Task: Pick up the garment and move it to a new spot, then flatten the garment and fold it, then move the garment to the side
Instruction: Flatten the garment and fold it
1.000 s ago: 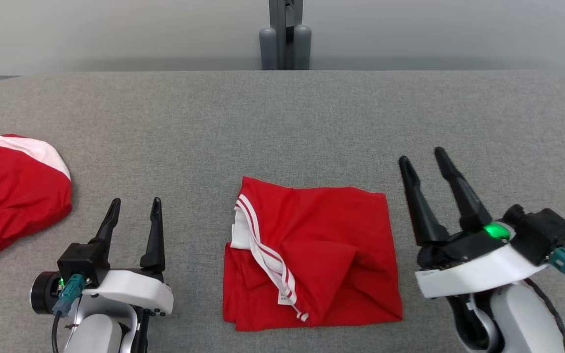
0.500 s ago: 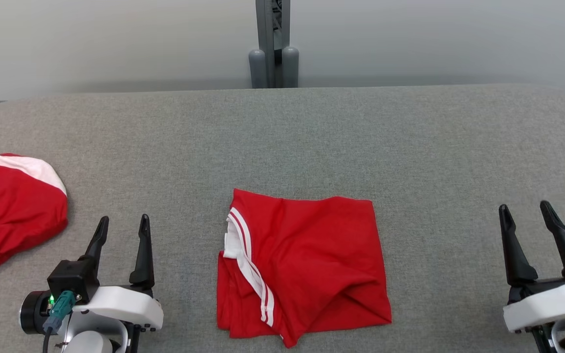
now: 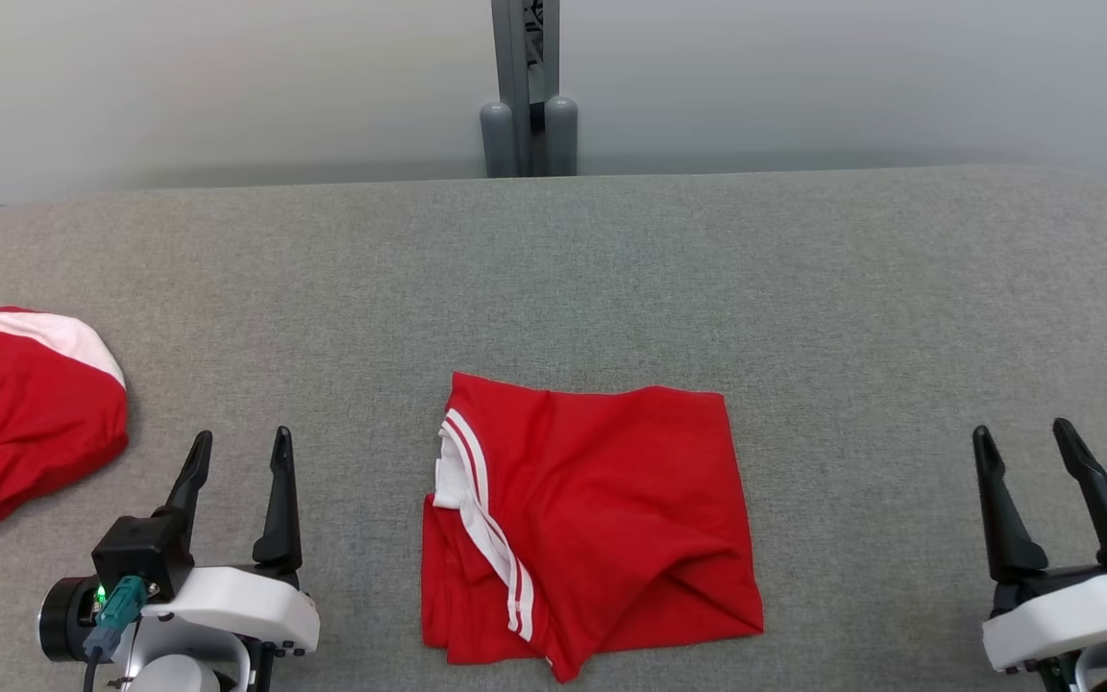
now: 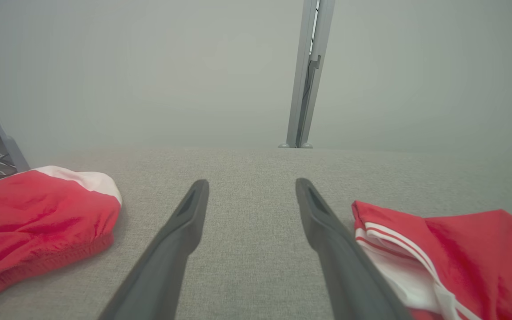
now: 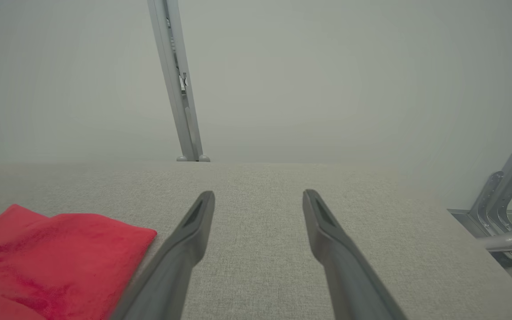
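Folded red garment (image 3: 592, 519) w/ white stripes lies flat on the grey table (image 3: 611, 269), near the front edge and roughly midway btw the two arms. It's a rough square, w/ the stripes and a white inner band showing along its left side and a few creases running toward the lower right corner. Over at the lower left the left gripper (image 3: 242, 435) points away from the robot, jaws spread wide w/ nothing btw them; it's beside the garment's left edge but apart from it, no contact. At the lower right the right gripper (image 3: 1021, 429) sits well apart from the garment, jaws likewise released and empty. In the left wrist view the fingers point across bare table, w/ the garment's striped edge just past the finger on that view's right. In the right wrist view a plain red corner of the garment shows at lower left, beside the finger on that side. A second red cloth (image 3: 15, 423) w/ a white band lies bunched at the table's far left edge, well apart from the folded one. A grey post (image 3: 522, 86) stands behind the table at centre, against a pale wall.
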You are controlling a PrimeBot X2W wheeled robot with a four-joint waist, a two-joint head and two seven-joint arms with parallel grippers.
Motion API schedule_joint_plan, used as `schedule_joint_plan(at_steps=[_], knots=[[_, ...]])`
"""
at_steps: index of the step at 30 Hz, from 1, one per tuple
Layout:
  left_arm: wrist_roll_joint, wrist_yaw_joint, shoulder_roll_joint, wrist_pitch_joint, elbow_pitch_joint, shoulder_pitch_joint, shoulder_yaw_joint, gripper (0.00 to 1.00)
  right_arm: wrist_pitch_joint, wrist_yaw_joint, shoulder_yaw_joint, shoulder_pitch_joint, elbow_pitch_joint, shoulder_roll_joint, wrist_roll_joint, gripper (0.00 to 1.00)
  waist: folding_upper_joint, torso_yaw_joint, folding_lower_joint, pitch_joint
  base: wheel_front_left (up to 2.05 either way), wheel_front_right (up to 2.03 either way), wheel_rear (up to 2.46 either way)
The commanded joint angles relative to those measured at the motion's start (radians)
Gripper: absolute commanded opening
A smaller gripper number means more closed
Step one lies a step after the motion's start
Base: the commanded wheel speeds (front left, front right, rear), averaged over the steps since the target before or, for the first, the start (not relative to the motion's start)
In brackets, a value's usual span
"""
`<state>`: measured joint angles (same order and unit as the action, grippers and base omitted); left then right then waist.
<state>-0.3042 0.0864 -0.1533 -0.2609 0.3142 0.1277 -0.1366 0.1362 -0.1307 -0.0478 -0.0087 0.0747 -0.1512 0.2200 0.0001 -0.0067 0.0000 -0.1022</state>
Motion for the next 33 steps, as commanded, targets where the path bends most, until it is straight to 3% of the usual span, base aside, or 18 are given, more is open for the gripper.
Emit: schedule_joint_plan(at_steps=[1, 5, 7, 8, 22, 33], knots=[[-0.003, 0.006, -0.008, -0.001, -0.002, 0.011, 0.0, 1.0, -0.003, 0.0, 0.012, -0.007, -0.006, -0.008, -0.004, 1.0, -0.0001, 0.003, 0.0, -0.003, 0.0, 0.0, 0.0], [-0.005, 0.005, -0.005, -0.001, -0.002, 0.023, -0.005, 1.0, -0.011, 0.0, 0.081, -0.037, -0.001, -0.017, 0.011, 1.0, -0.0001, 0.016, 0.0, -0.014, 0.0, 0.0, 0.0], [-0.006, 0.004, -0.003, -0.001, 0.0, 0.03, -0.008, 1.0, -0.009, 0.0, 0.128, -0.054, 0.011, -0.019, 0.021, 0.27, -0.0001, 0.025, 0.0, -0.021, 0.0, 0.0, 0.0], [-0.006, 0.005, -0.001, -0.001, 0.0, 0.031, -0.01, 1.0, -0.013, 0.0, 0.154, -0.062, 0.022, -0.021, 0.028, 0.0, -0.0001, 0.03, 0.0, -0.023, 0.0, 0.0, 0.0], [-0.004, -0.003, 0.016, -0.003, 0.008, 0.071, -0.03, 1.0, 0.059, 0.0, 0.518, -0.211, 0.245, 0.002, 0.146, 0.0, -0.0001, 0.1, 0.0, -0.072, 0.0, 0.0, 0.0], [-0.002, -0.007, 0.028, -0.004, 0.021, 0.087, -0.041, 1.0, 0.107, 0.0, 0.77, -0.294, 0.398, 0.029, 0.255, 0.0, -0.0001, 0.118, 0.0, -0.09, 0.0, 0.0, 0.0]])
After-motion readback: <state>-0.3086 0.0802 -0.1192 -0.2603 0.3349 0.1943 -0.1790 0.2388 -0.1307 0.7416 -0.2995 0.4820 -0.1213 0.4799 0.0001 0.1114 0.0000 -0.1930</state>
